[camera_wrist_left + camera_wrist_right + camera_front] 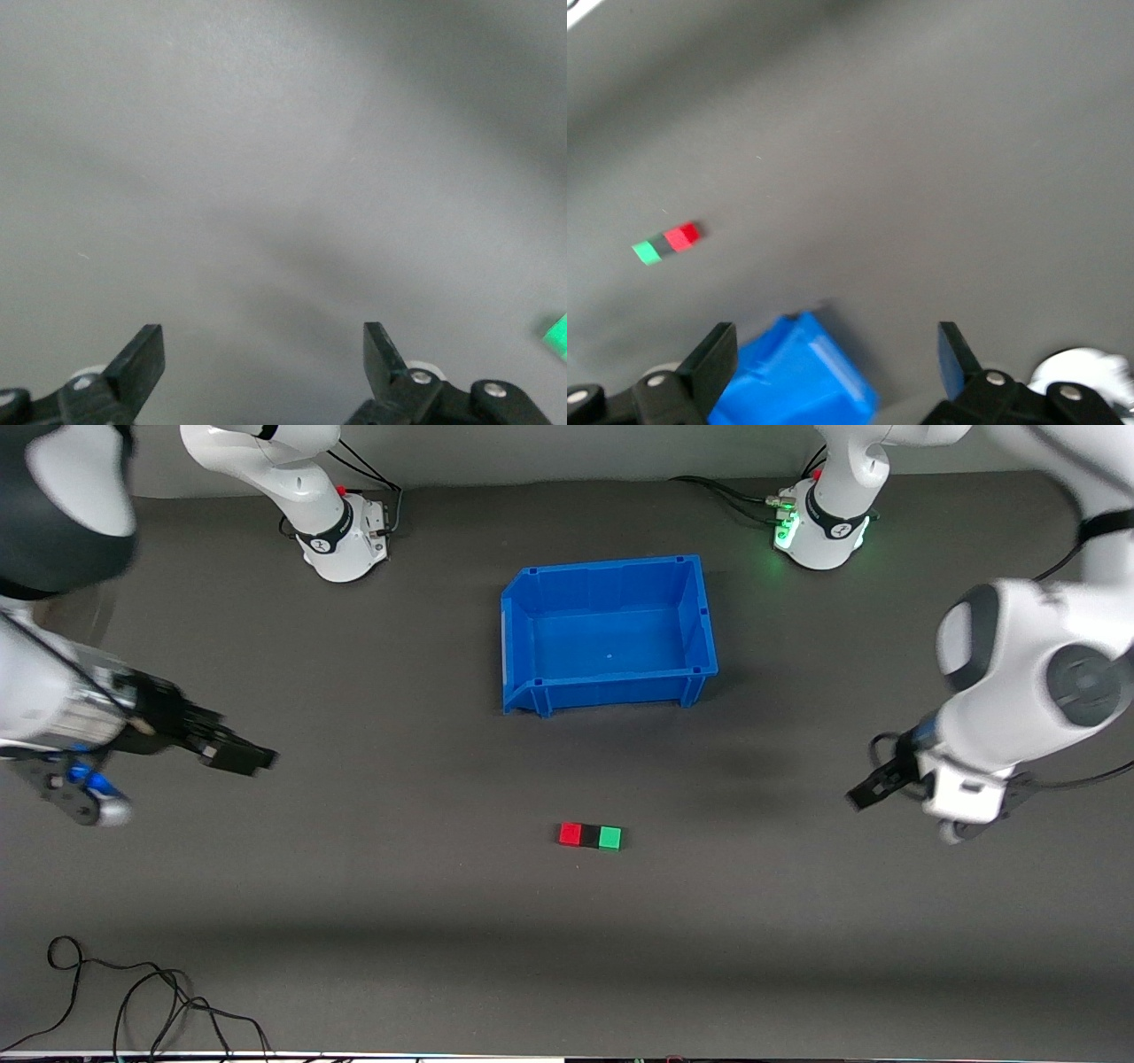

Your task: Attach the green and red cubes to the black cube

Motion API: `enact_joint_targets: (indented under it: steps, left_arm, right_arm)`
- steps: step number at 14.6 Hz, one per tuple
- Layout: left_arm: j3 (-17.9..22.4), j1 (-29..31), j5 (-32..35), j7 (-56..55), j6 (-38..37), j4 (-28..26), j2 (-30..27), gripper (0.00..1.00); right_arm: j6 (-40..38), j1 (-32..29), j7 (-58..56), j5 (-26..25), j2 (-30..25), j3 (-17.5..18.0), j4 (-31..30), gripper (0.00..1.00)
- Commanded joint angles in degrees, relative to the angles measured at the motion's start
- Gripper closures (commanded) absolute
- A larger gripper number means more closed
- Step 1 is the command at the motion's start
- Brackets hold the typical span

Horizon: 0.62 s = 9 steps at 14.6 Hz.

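The red cube (570, 833), the black cube (589, 835) and the green cube (609, 837) lie touching in a row on the dark table, black in the middle, nearer to the front camera than the blue bin. My left gripper (864, 790) is open and empty above the table toward the left arm's end, apart from the row. In the left wrist view its gripper (264, 354) is over bare table, with a corner of the green cube (558, 335) at the edge. My right gripper (239, 757) is open and empty toward the right arm's end. The right wrist view shows its gripper (835, 354) and the green cube (647, 252) and red cube (682, 236) far off.
An empty blue bin (611, 682) stands mid-table, nearer the arm bases than the cubes; it also shows in the right wrist view (797, 376). Loose black cables (133, 992) lie at the table's front edge toward the right arm's end.
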Motion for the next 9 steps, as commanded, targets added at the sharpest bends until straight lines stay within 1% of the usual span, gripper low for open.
enact_joint_targets:
  steps: [1, 2, 3, 5, 7, 9]
  left_arm:
    - [-0.78, 2.78, 1.41, 10.56, -4.21, -3.24, -6.78, 0.00]
    - [-0.69, 2.97, 1.50, 13.19, -5.88, -3.06, -7.66, 0.00]
    - [-0.69, 3.23, 1.50, 16.44, -6.77, -2.71, -8.45, 0.00]
    - [-0.69, 3.41, 1.50, 25.57, -8.18, -0.96, -9.60, 0.00]
    - [-0.69, 3.59, 1.42, 27.63, -11.33, 3.42, -9.17, 0.00]
    - [-0.69, 5.25, 1.50, 27.72, -13.63, 6.59, -8.99, 0.00]
  right_arm:
    - [-1.96, -0.37, -16.27, -5.93, -3.71, -0.45, -3.58, 0.00]
    - [-1.79, -0.37, -21.12, -7.88, -4.24, -0.45, -4.72, 0.00]
    - [-1.44, -0.46, -24.21, -8.25, -4.76, -0.63, -5.60, 0.00]
    - [0.05, -0.55, -25.12, -8.60, -6.25, -0.89, -8.23, 0.00]
    - [4.77, -0.29, -25.21, -8.52, -10.28, -1.60, -15.24, 0.00]
    - [12.24, -0.20, -27.56, -8.52, -16.34, -1.60, -25.25, 0.00]
